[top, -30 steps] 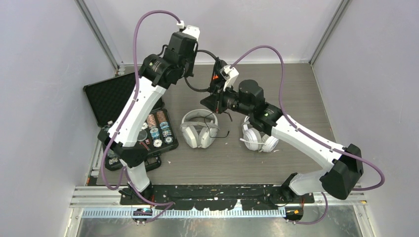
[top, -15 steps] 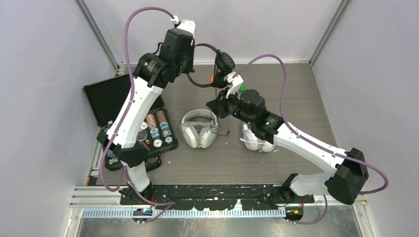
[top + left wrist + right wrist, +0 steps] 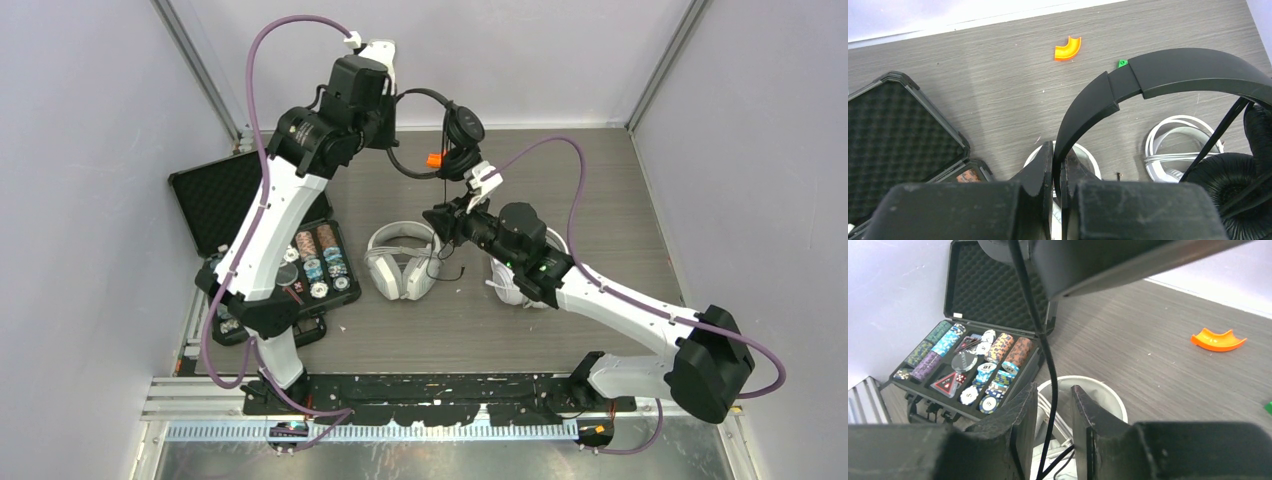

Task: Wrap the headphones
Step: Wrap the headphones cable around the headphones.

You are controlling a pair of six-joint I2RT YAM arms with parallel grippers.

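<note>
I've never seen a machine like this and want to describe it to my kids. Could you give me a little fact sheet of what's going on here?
Left arm: jaws shut on the band of the black headset, raised above the table
Right arm: jaws open, black cable hanging between them
Middle white headset: lying on the table
Second white headset: on the table, partly under the right arm
Case: open, at the left, poker chips inside
Orange curved piece: loose on the table

left arm (image 3: 272, 210) + right arm (image 3: 615, 300): white links, black joints | cables (image 3: 262, 90): purple | fingers (image 3: 1040, 170): black
</note>
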